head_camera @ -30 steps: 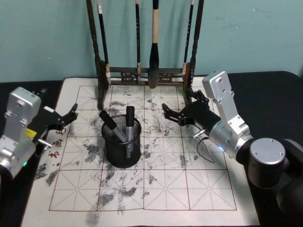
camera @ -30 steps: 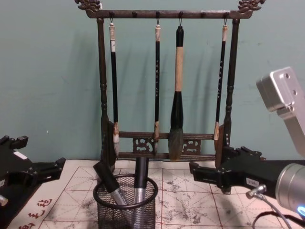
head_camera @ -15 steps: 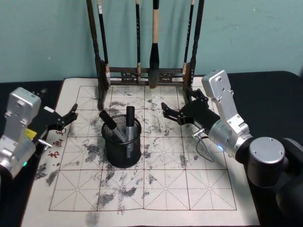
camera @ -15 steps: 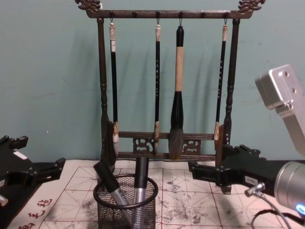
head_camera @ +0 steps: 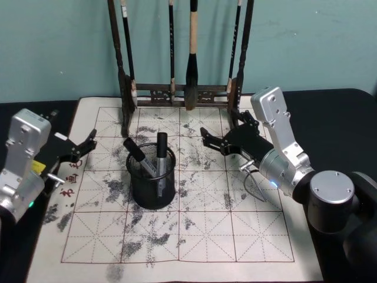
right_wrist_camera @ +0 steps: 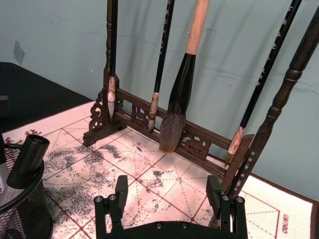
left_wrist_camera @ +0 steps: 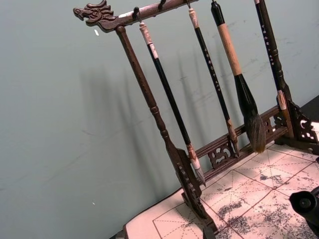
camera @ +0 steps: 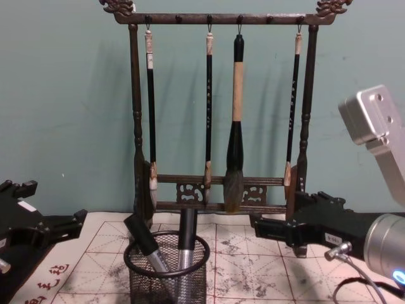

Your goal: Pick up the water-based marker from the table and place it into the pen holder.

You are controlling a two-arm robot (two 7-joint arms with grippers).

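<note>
The right tool [head_camera: 206, 139] hovers wide open and empty just right of the pen holder [head_camera: 152, 181], touching nothing. The left tool [head_camera: 88, 143] sits open and empty at the mat's [head_camera: 206, 236] left edge. Two markers [head_camera: 160, 154] stand inside the holder. Four brushes [camera: 235, 120] hang on the far rack [camera: 135, 120].

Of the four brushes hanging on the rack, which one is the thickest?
The third from the robot's left, the tan-handled brush with the big dark bristle head; the other three are slim, dark-handled brushes.
</note>
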